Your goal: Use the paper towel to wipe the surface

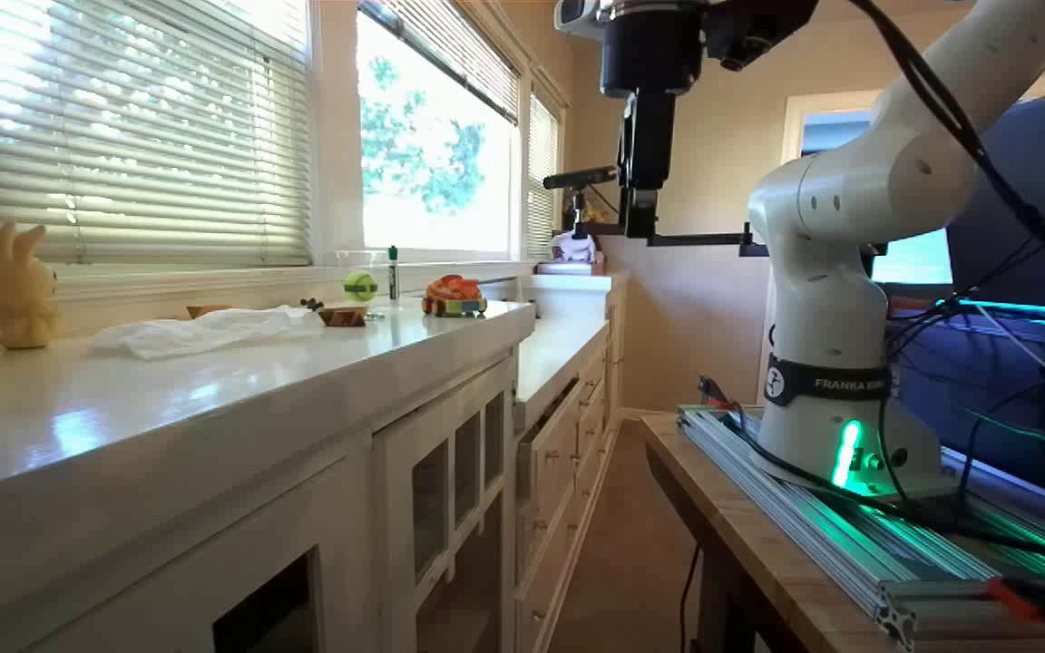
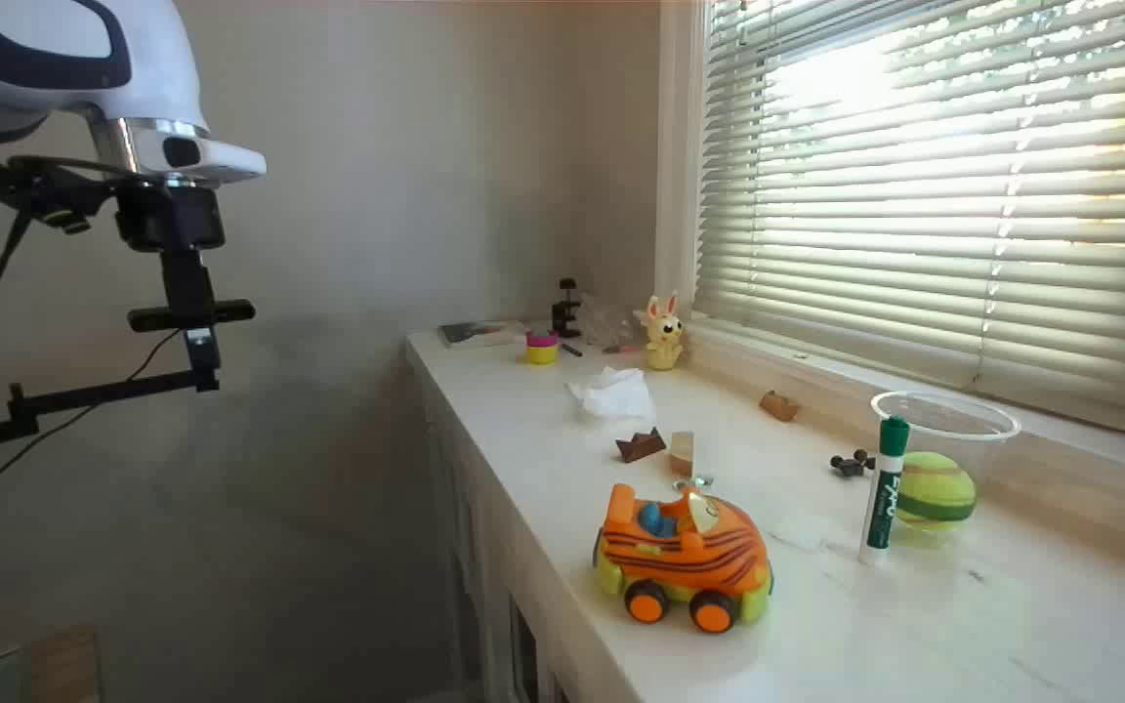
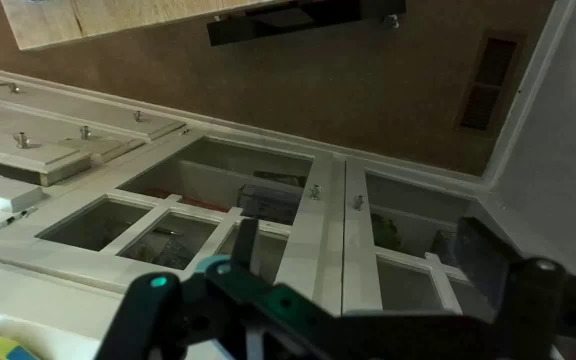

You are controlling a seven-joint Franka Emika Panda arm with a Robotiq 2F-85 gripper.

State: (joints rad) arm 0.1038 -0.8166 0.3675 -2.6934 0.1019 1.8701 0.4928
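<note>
The white crumpled paper towel lies on the white countertop under the window. It also shows in an exterior view, near the middle of the counter's length. My gripper hangs pointing down, above and away from the counter's front edge, far from the towel. In the wrist view my gripper has its two fingers wide apart with nothing between them. The towel is out of the wrist view, which looks onto the cabinet doors and floor.
On the counter are an orange toy car, a green-capped marker, a clear cup with a ball, wooden blocks, a toy rabbit and a yellow tub. A drawer stands partly open.
</note>
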